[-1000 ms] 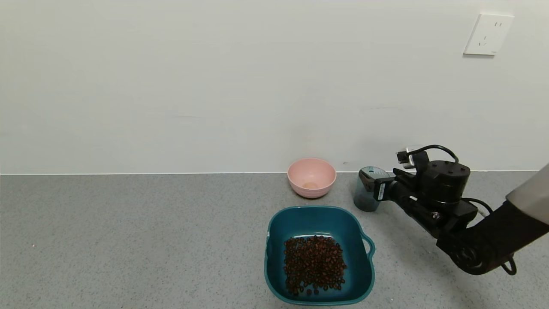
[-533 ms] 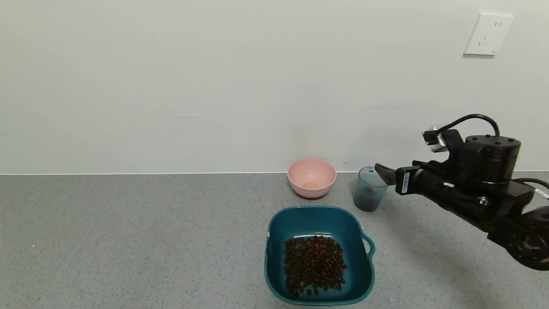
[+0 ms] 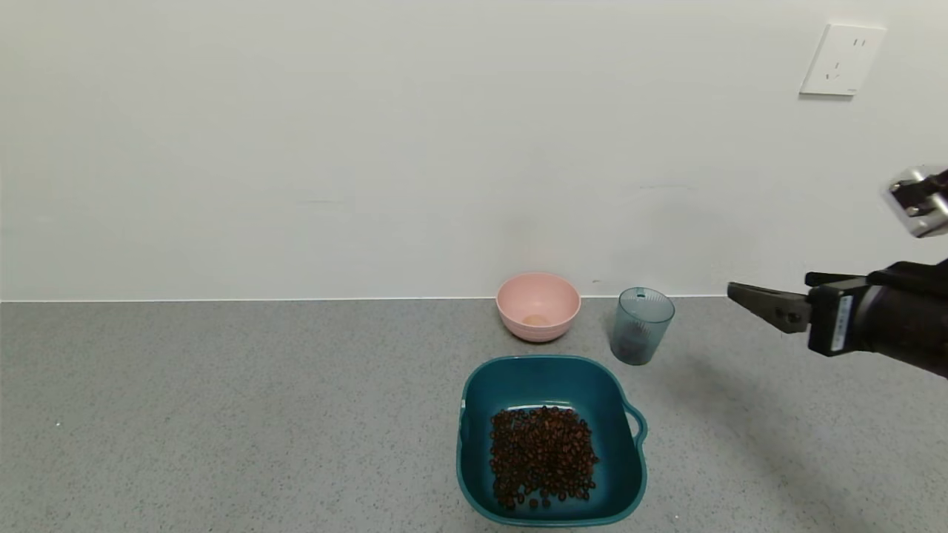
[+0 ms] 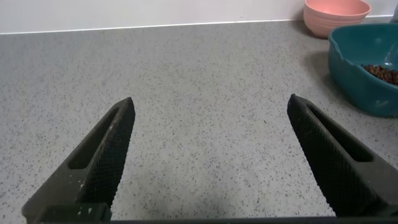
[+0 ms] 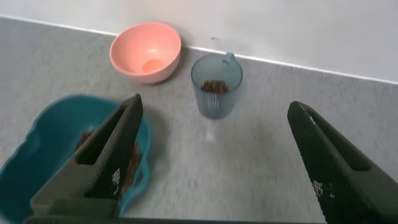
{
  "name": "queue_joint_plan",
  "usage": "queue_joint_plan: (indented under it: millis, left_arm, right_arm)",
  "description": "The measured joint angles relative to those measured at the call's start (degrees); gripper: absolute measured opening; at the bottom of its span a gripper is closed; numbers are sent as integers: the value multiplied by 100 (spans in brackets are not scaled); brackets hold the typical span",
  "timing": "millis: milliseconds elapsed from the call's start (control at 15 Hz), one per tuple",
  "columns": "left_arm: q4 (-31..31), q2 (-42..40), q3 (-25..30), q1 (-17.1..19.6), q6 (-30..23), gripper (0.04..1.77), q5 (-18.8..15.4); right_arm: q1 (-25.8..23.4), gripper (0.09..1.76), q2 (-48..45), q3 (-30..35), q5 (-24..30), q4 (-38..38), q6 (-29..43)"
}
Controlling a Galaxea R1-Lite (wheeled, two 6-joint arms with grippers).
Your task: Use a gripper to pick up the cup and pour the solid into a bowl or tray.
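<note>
The cup [image 3: 641,326] stands upright on the grey counter, right of the pink bowl, with a few brown pieces [image 5: 214,87] of the solid in its bottom. The teal basin [image 3: 474,385] sits in front of it and holds most of the solid [image 3: 543,455]. My right gripper [image 3: 770,292] is open and empty, in the air well to the right of the cup and apart from it. In the right wrist view the cup [image 5: 216,68] lies beyond the open gripper [image 5: 214,102]. My left gripper [image 4: 210,99] is open over bare counter, out of the head view.
A small pink bowl [image 3: 538,305] stands by the wall, left of the cup. A wall socket [image 3: 843,59] is at the upper right. The left wrist view shows the basin [image 4: 367,68] and pink bowl [image 4: 336,12] off to one side.
My right gripper has let go of the cup and drawn back to the right and upward. The cup stays upright where it was set down.
</note>
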Motion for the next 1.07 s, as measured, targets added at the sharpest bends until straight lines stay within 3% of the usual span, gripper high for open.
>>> queue_joint_plan:
  millis: [667, 1067]
  left_arm:
    - [0, 0, 0, 0, 0, 176, 0]
    - [0, 0, 0, 0, 0, 176, 0]
  right_arm:
    - [-639, 170, -3117, 44, 112, 2849, -228]
    - [-1190, 170, -4769, 466, 127, 3293, -283]
